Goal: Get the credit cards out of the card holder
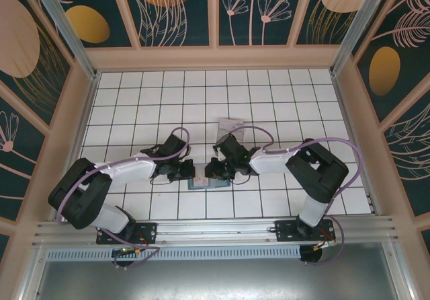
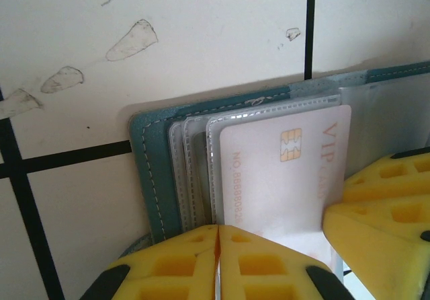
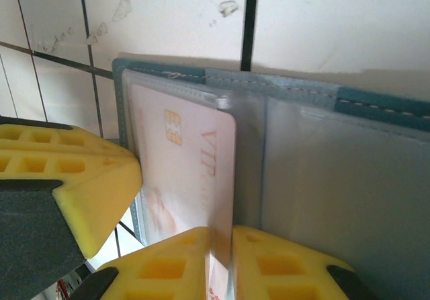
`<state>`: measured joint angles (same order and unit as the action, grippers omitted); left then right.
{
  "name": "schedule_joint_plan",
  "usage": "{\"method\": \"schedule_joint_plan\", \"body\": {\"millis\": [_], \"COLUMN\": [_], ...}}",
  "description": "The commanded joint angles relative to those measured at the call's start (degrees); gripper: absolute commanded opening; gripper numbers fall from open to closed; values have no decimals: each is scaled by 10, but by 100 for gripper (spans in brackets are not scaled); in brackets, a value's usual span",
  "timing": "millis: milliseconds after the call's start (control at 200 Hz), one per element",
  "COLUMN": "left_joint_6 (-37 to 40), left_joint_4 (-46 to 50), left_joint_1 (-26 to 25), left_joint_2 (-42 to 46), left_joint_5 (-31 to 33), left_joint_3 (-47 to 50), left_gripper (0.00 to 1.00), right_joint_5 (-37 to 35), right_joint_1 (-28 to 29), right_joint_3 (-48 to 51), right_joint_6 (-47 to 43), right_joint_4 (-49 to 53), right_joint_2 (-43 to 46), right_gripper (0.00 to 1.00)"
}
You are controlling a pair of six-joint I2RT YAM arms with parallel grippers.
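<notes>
The teal card holder (image 1: 201,183) lies open on the tiled floor between both arms, its clear sleeves fanned out (image 2: 149,172) (image 3: 302,88). A pale whitish credit card (image 2: 282,179) with a gold chip and "VIP" lettering pokes out of a sleeve. My right gripper (image 1: 216,172) (image 3: 222,246) is closing on the card's (image 3: 181,159) free long edge, which stands between its yellow fingers. My left gripper (image 1: 183,173) (image 2: 218,236) is shut, its tips together on the holder's near edge by the sleeves. I cannot tell whether it pinches anything.
A clear plastic tray (image 1: 232,125) lies on the tiles just behind the right gripper. The two grippers sit very close; one of the right gripper's fingers (image 2: 376,212) and one of the left gripper's fingers (image 3: 74,179) crowd each other's views. Wooden walls ring the floor.
</notes>
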<state>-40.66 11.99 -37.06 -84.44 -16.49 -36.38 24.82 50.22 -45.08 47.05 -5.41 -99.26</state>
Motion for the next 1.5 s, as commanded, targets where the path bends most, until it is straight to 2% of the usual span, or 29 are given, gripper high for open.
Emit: {"method": "schedule_joint_plan", "body": {"millis": [0, 265, 736, 1096, 1296, 1496], "left_joint_6": [9, 11, 10, 10, 11, 10], "left_joint_4": [30, 36, 39, 40, 40, 39], "left_joint_1": [-2, -2, -3, -4, -7, -11], "left_joint_2": [-29, -29, -29, -33, -36, -41], "left_joint_5": [16, 22, 27, 28, 26, 26], "left_joint_3": [10, 7, 8, 6, 3, -1], "left_gripper": [10, 10, 10, 10, 10, 10], "right_joint_5": [7, 9, 32, 37, 55, 63], "right_joint_1": [-5, -11, -26, -28, -28, -26], "right_joint_3": [18, 32, 81, 91, 86, 79], "right_joint_6": [10, 15, 49, 54, 54, 52], "right_joint_4": [-18, -27, -115, -134, -146, -149], "right_joint_2": [2, 14, 23, 20, 7, -1], "right_gripper": [14, 9, 12, 8, 14, 14]}}
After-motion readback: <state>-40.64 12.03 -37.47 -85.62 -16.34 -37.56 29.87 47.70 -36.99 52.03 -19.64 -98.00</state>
